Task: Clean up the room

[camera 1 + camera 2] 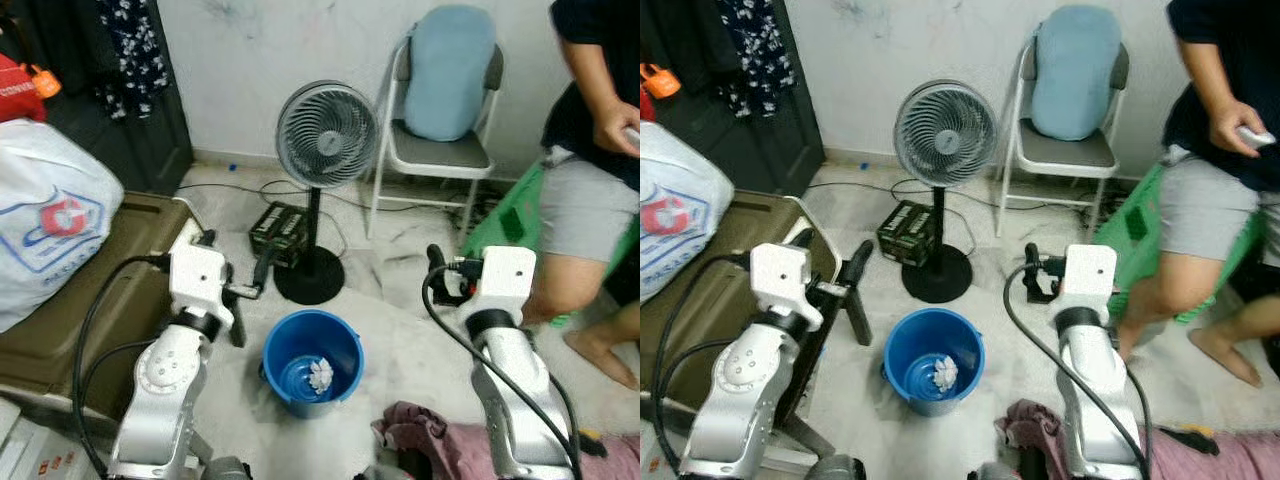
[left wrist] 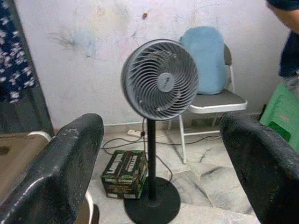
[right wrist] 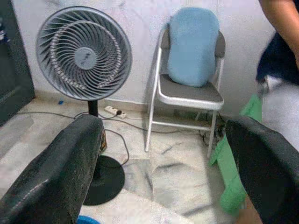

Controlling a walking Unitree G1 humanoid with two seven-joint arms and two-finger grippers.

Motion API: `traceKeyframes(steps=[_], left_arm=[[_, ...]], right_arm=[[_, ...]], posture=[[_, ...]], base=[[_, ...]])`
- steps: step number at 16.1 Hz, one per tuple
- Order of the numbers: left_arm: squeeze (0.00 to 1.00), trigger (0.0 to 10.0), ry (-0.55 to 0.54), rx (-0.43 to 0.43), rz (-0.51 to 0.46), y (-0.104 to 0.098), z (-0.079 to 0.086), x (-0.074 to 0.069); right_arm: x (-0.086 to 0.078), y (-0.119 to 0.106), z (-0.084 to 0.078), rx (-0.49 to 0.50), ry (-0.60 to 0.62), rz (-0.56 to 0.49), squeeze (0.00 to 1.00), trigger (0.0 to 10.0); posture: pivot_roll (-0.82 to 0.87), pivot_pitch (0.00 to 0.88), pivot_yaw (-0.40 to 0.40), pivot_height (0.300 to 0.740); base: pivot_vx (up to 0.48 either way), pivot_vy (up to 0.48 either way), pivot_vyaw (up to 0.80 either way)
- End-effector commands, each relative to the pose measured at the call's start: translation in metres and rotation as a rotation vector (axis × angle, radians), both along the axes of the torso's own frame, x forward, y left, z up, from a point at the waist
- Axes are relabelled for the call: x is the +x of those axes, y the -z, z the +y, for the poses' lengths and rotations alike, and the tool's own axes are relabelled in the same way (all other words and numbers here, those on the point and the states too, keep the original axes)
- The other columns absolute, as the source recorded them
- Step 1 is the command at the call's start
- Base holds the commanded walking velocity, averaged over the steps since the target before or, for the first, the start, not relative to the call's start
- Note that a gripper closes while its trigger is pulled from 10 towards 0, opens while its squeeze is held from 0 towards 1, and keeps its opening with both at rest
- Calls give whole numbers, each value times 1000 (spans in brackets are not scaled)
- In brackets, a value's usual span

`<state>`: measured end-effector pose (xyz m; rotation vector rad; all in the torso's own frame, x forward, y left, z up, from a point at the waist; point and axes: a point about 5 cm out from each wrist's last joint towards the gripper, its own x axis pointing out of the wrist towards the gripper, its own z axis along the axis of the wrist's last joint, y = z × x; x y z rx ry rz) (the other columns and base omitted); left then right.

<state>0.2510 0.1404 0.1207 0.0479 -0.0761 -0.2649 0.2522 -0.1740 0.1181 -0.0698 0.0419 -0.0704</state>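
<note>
A heap of pink-maroon cloth lies on the marble floor at the robot's feet, just beside the base of its right arm. Directly ahead and between the two arms stands a blue plastic bucket, upright, with a crumpled white tissue resting in its bottom. The left gripper hovers above the floor to the left of the bucket, its two black fingers spread wide with nothing between them; the right gripper is held out to the right of the bucket, its fingers likewise parted and empty. To the robot's left, an olive-brown suitcase lies flat, with a bulging white plastic bag on top of it. Just beyond the bucket, a grey pedestal fan stands on a round black base, and a dark green-and-black carton sits on the floor touching that base on its left side, with cables trailing around both. Further back, a grey folding chair stands against the white wall, a pale blue cushion propped upright on its seat. A person in a dark top and grey shorts stands at the far right beside a green plastic stool, one hand holding a small light-coloured object
</note>
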Motion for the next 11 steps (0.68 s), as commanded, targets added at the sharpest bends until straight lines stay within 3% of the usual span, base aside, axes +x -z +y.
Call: traceKeyframes(steps=[1, 9, 11], left_arm=[[0, 10000, -5, 5, 12, 2, 2, -2], [0, 10000, -19, 19, 7, 2, 2, -4], [0, 10000, -75, 48, -1, 2, 8, -3]], right_arm=[[1, -7, 3, -5, -19, -32, 0, 10000], [6, -6, 9, -2, -62, -42, 0, 10000], [4, -9, 14, 26, -119, -63, 0, 10000]], posture=[[-70, 19, -56, 740], [-49, 11, -64, 740], [-52, 9, -62, 740]], base=[[0, 0, 800], [0, 0, 800], [0, 0, 800]])
